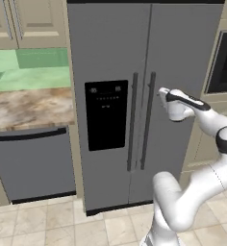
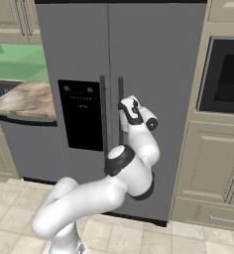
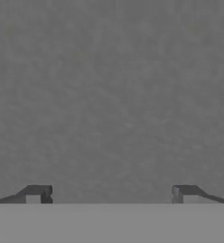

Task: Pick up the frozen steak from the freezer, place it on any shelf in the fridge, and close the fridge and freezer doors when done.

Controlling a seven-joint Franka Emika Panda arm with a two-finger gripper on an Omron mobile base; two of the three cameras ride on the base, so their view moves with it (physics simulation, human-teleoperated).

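Left base view: camera behind and left of the arm, looking forward and slightly down at the closed fridge and freezer doors (image 1: 144,96), mid-range; kitchen counter (image 1: 29,108) at its left.

Right base view: camera behind and right of the arm, same doors (image 2: 124,74), oven wall on the right.

Both share the doors, their handles and the dispenser panel (image 2: 82,114).

Hand view: very near, square-on to a flat grey door surface (image 3: 112,95).
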